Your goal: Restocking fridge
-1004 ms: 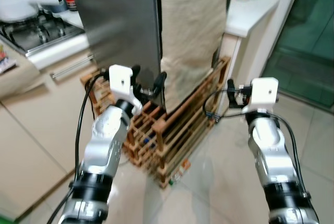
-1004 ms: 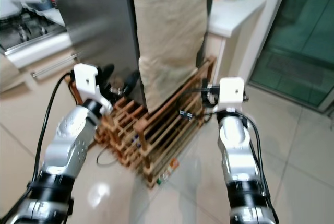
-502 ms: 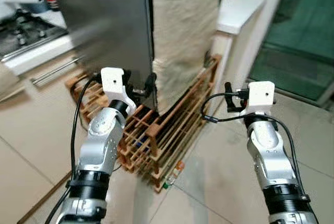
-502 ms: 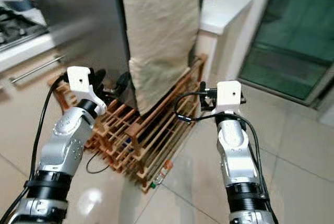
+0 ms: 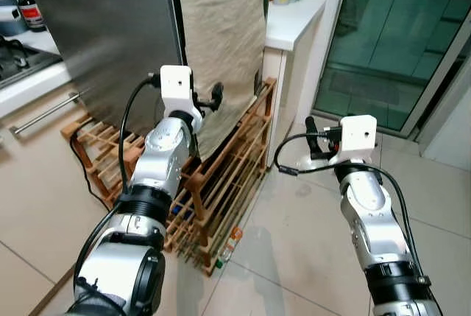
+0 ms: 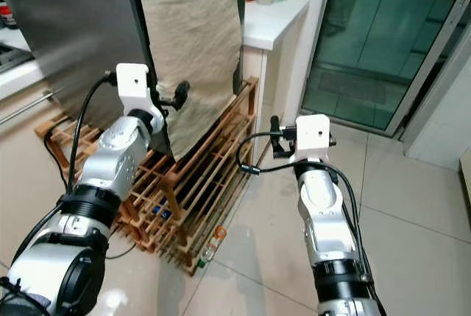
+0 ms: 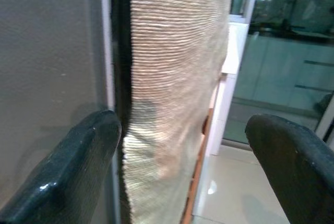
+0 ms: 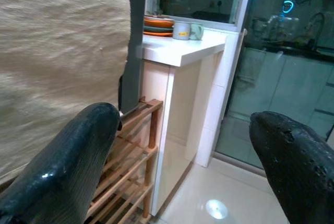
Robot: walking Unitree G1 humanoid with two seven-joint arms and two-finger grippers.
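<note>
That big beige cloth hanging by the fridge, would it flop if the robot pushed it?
Probably yes. The beige cloth hangs in wrinkles and folds, so it looks soft and likely to sway or bunch. Its coarse weave in the left wrist view suggests it would not be slippery. The left gripper is open near it.

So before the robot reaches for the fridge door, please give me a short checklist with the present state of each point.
1. Left gripper open: ok, its fingers stand wide apart.
2. Left gripper near the edge of the fridge door: ok, it is raised beside the edge.
3. Door edge free: not ok, a beige cloth hangs right beside it.
4. Right gripper empty: ok, open over the tiled floor.
5. Wooden rack out of the way: cannot tell, it stands at the fridge's foot.
6. Door handle located: cannot tell.
</note>
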